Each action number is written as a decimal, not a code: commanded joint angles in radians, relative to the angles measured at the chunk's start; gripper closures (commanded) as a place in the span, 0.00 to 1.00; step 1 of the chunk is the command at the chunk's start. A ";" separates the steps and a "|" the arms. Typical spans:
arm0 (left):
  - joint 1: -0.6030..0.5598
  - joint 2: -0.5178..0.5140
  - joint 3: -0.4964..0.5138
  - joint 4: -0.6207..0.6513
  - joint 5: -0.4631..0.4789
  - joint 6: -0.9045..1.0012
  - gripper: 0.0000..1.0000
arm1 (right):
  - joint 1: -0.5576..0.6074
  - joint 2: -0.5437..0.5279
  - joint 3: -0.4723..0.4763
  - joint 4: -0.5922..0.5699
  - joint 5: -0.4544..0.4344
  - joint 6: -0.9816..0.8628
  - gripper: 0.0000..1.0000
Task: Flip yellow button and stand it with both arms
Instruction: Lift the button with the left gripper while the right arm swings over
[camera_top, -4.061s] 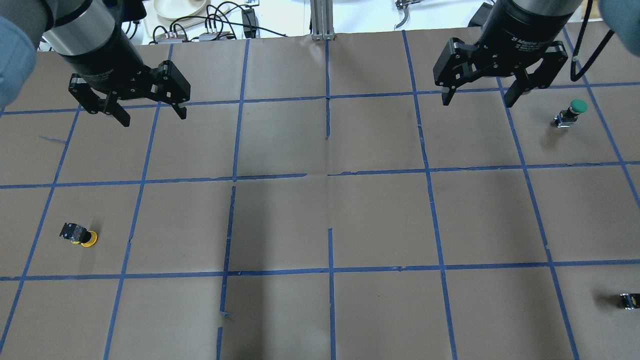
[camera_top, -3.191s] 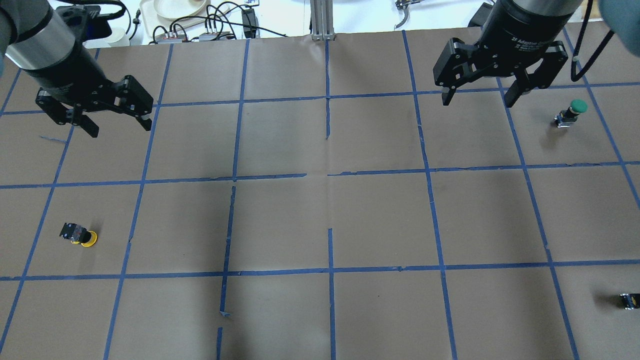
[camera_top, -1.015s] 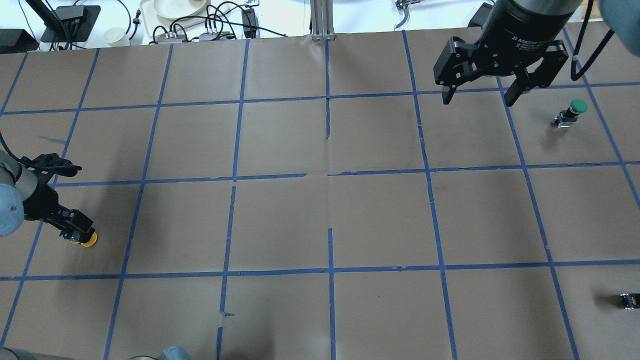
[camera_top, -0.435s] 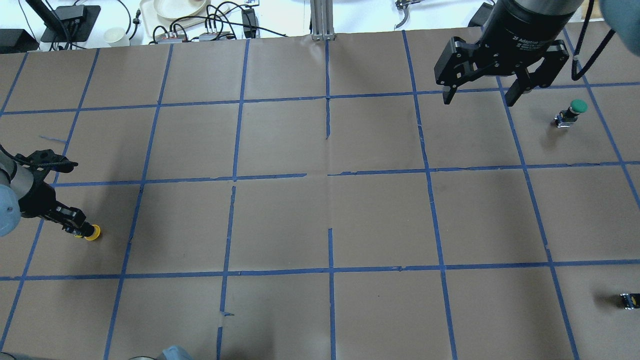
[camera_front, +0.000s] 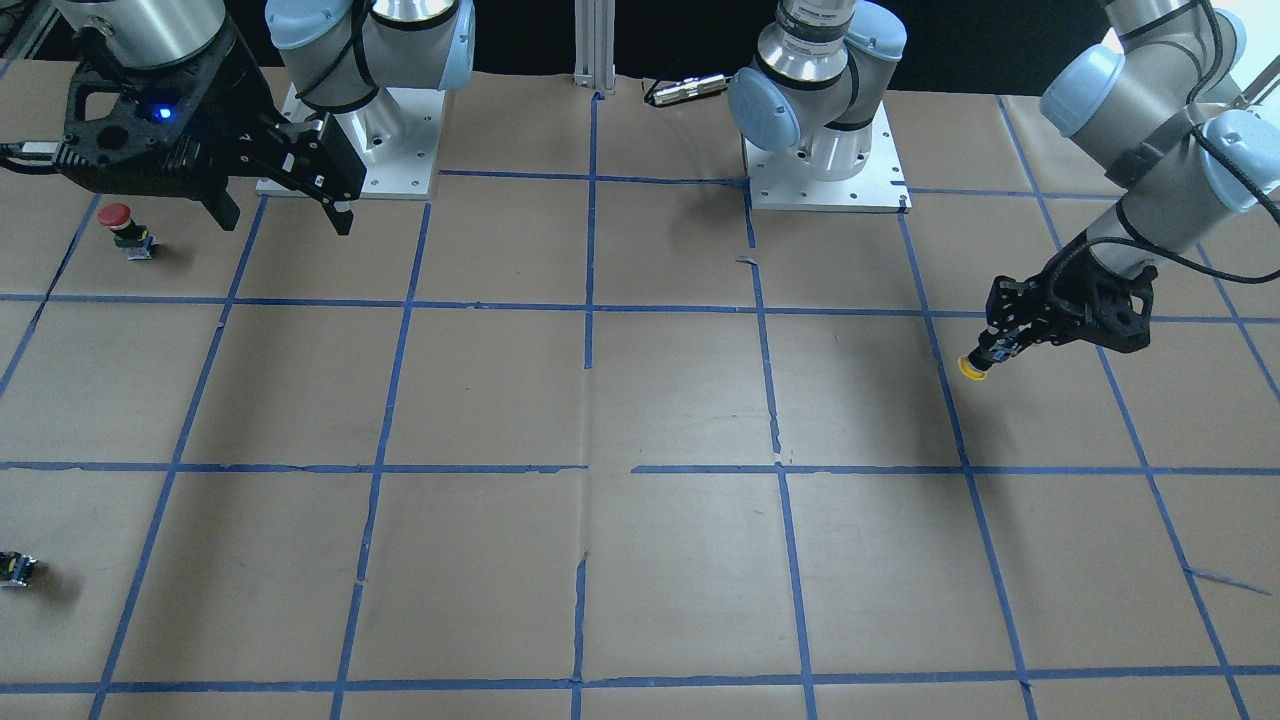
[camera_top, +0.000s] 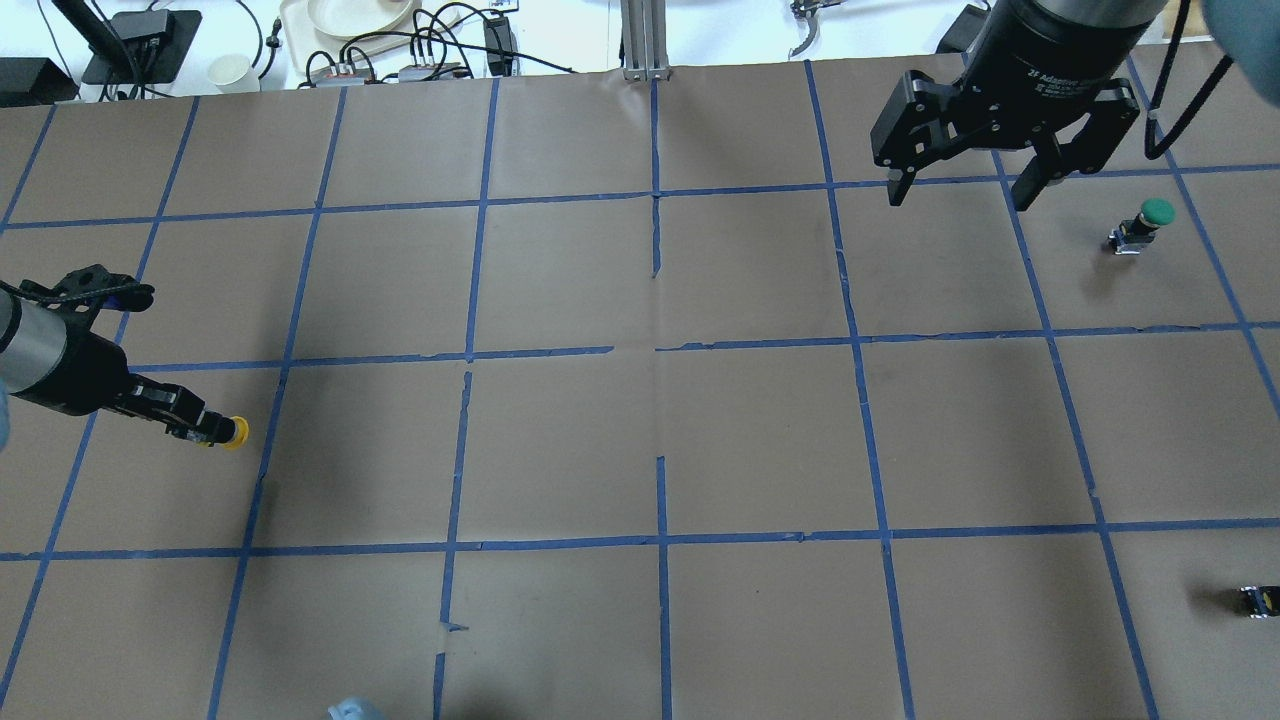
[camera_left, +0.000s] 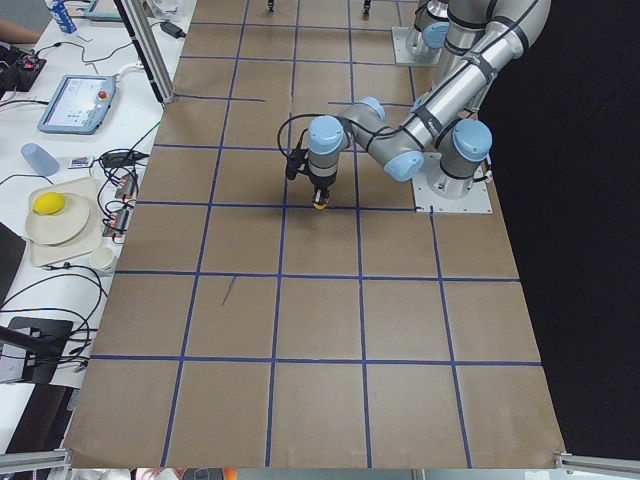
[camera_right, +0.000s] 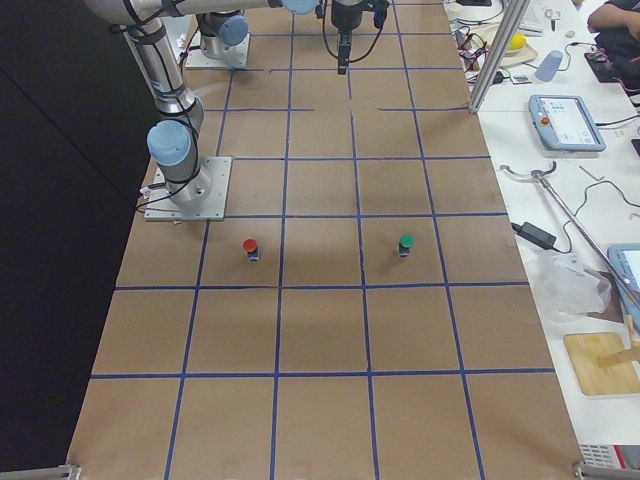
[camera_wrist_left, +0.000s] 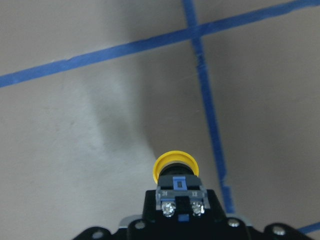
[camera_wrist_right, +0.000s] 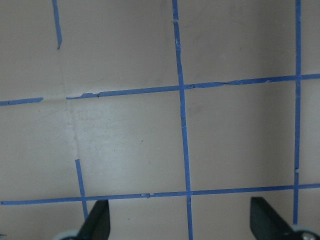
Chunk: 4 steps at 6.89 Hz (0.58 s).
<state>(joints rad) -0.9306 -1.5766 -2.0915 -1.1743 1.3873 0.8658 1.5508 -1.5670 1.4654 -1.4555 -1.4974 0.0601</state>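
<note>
Here the left jaws pinch the yellow button (camera_top: 234, 432); the right jaws hang spread.

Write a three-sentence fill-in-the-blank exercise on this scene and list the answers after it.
1. The yellow button is clamped in the ____, its cap sticking out past the fingertips.
2. The right gripper hovers with its jaws ____.
3. In the overhead view, the button standing on the table to the right of that gripper has a ____ cap.
Missing words: left gripper; open; green.
</note>
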 joint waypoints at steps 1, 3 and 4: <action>-0.091 0.056 0.001 -0.143 -0.242 -0.074 0.95 | -0.108 0.001 0.000 0.042 0.142 -0.005 0.00; -0.152 0.078 -0.008 -0.255 -0.524 -0.067 0.95 | -0.239 0.001 0.000 0.206 0.363 -0.009 0.00; -0.198 0.079 -0.010 -0.290 -0.618 -0.068 0.95 | -0.295 0.001 0.001 0.290 0.435 -0.035 0.00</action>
<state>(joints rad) -1.0845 -1.5018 -2.0978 -1.4172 0.8988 0.7983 1.3202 -1.5666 1.4652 -1.2576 -1.1551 0.0439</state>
